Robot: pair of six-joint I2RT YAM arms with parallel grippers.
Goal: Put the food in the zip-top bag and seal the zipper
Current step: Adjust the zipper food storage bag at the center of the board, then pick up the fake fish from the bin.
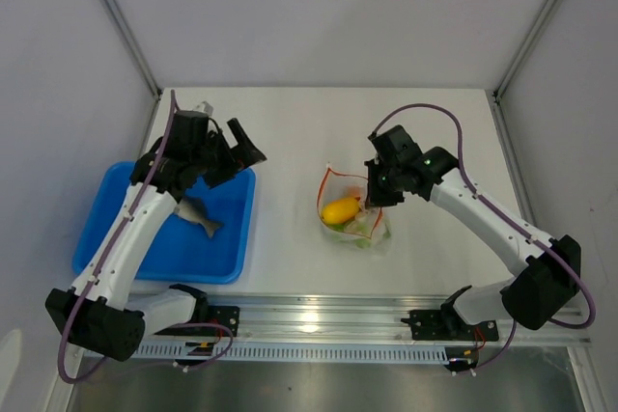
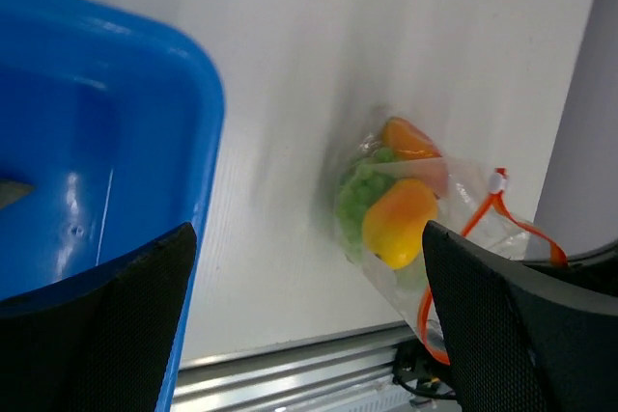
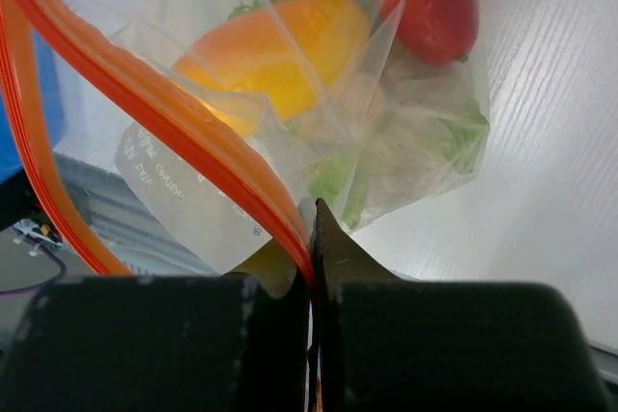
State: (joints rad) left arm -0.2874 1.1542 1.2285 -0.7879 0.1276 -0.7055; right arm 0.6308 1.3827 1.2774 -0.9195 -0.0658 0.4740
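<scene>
With the right gripper pinching the thin red zipper strip of the small clear crinkly bag at centre, the spread-fingered left gripper should straddle the grey toy fish, at the bag's nine o'clock, across its body.

Only lettering: a few lines of small white print on the clear zip-top bag, just under the red zipper, right wrist view. It's tilted, and the chars are too small and blurred to read. Top view: black plate w/ yellow marks, near-left on the rail, illegible.
</scene>
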